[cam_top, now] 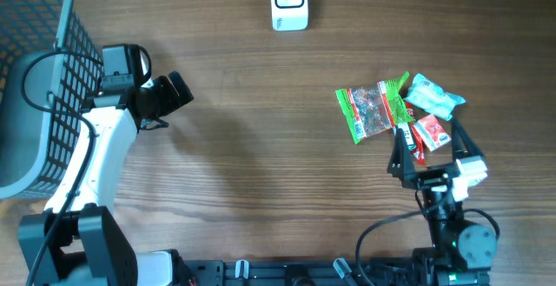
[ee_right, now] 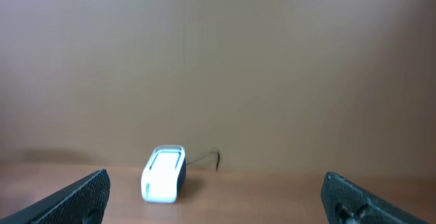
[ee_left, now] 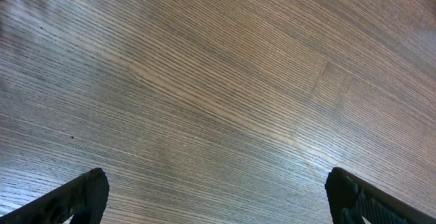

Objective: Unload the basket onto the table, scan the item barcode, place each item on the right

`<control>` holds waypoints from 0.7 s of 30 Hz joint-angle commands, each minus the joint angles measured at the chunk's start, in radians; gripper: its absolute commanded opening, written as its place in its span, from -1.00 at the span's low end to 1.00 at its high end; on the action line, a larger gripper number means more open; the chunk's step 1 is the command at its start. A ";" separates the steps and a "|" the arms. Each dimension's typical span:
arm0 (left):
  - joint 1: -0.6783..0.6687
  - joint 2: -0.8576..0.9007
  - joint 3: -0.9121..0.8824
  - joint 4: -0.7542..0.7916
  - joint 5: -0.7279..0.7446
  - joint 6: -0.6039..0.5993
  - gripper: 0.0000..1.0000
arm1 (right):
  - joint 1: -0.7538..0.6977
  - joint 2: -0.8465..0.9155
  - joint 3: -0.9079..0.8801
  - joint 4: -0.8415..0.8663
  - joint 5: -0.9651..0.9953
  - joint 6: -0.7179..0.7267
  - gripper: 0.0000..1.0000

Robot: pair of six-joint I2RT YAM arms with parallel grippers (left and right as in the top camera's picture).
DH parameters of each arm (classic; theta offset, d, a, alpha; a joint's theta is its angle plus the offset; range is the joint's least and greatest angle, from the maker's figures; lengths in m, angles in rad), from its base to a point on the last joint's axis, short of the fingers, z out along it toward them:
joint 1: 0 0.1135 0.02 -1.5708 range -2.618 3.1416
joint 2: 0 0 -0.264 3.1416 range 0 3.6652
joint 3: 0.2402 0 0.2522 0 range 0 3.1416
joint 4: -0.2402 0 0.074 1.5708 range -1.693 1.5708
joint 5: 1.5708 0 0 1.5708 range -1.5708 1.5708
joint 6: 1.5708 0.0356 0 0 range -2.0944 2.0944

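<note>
Four snack packets lie in a cluster at the right of the table: a green one [cam_top: 372,108], a pale teal one [cam_top: 434,97] and two small red ones [cam_top: 427,133]. The white barcode scanner [cam_top: 288,1] stands at the far middle edge; the right wrist view shows the scanner [ee_right: 163,174] ahead and to the left. My right gripper [cam_top: 428,147] is open just near of the packets, above the red ones, with nothing between its fingers [ee_right: 88,193]. My left gripper [cam_top: 178,93] is open over bare wood at the left, far from the packets, its fingers [ee_left: 87,193] wide apart. No barcode is visible.
A grey mesh basket [cam_top: 26,77] fills the far left corner, right beside the left arm. A thin cable [ee_right: 211,157] trails from the scanner at the table's back edge, with a plain brown wall behind it.
</note>
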 commanded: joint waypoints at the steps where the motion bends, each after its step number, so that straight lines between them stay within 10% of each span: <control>1: 0.005 -0.015 0.013 0.002 -0.006 0.016 1.00 | -0.008 -0.016 -0.011 -0.080 0.006 0.018 1.00; 21: 0.005 -0.015 0.013 0.001 -0.006 0.016 1.00 | -0.008 -0.016 -0.011 -0.245 -0.004 -0.060 0.99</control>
